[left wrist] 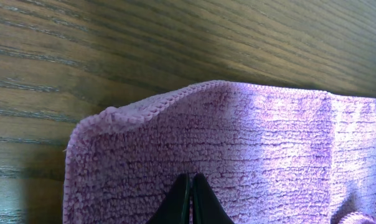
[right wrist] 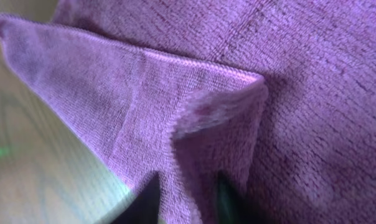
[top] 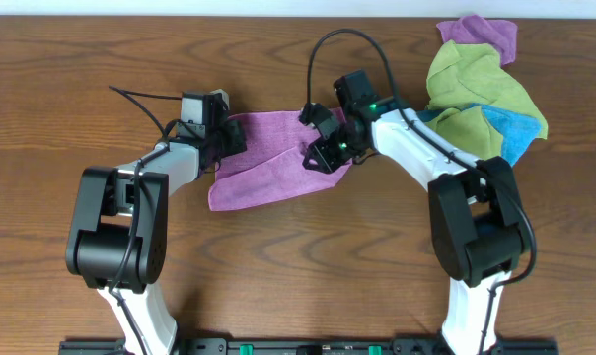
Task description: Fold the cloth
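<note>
The lilac cloth [top: 273, 163] lies partly folded on the table's middle, between my two grippers. My left gripper [top: 226, 138] is at the cloth's left end. In the left wrist view its fingers [left wrist: 191, 186] are shut together just over the flat cloth [left wrist: 250, 149], whose rounded corner lies ahead of them; nothing shows between the fingers. My right gripper [top: 328, 148] is at the cloth's right end. In the right wrist view its fingers [right wrist: 187, 196] straddle a raised fold of the cloth [right wrist: 194, 124] and are closing on it, with the corner lifted off the layer below.
A pile of other cloths sits at the back right: a second purple one [top: 481, 35], lime-green ones [top: 476, 84] and a blue one [top: 515, 133]. The right arm runs just beside this pile. Bare wood table [top: 308, 256] lies in front.
</note>
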You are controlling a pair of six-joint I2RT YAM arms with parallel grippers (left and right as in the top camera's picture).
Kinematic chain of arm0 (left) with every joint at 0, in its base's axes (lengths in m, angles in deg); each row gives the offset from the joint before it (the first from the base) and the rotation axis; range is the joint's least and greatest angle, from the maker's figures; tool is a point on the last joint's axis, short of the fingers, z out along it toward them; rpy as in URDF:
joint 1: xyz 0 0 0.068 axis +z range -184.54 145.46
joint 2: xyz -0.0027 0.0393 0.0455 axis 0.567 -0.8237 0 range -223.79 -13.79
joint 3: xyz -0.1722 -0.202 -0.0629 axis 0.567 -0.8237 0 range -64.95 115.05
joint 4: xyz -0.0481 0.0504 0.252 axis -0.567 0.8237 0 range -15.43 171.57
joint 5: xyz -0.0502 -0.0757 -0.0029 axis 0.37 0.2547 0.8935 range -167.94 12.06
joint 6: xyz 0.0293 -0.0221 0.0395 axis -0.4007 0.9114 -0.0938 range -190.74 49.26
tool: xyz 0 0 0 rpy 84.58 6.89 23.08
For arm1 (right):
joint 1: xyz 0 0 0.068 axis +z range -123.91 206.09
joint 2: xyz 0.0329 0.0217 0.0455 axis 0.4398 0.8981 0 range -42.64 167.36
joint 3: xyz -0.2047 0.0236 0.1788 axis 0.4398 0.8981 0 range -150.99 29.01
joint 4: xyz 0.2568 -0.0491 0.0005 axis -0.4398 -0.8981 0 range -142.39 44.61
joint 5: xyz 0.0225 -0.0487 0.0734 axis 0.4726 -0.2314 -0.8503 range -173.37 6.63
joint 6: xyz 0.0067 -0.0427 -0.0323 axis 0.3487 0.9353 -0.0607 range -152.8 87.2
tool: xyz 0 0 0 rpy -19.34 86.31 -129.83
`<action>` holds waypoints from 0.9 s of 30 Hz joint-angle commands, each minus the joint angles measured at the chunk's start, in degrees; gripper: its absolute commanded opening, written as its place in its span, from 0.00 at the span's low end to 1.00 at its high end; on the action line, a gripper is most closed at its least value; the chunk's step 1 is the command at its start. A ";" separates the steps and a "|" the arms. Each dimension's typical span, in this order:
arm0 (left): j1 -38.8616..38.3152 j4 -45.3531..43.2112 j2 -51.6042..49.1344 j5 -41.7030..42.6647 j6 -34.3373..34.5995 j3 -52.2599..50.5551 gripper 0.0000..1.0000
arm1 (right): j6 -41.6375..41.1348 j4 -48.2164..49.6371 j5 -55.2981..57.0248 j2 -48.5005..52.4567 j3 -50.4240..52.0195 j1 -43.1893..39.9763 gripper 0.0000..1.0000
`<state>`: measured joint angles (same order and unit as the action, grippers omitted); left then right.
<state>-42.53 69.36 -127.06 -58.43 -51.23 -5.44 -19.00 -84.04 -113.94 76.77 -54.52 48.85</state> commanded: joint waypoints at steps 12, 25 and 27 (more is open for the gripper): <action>0.13 0.90 -0.94 -2.16 -0.17 0.44 0.06 | -3.98 -19.34 1.66 0.81 -15.10 0.26 0.01; 0.13 0.90 -0.94 -3.41 -0.17 0.44 0.06 | -3.89 -43.93 1.86 0.81 -23.08 0.94 0.01; 0.13 0.90 -0.94 -3.39 -0.17 0.44 0.06 | -3.58 -46.05 2.47 0.81 -23.08 1.49 0.02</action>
<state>-42.60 69.60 -127.06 -58.87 -51.23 -5.31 -22.87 -129.09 -111.75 76.99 -76.77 49.27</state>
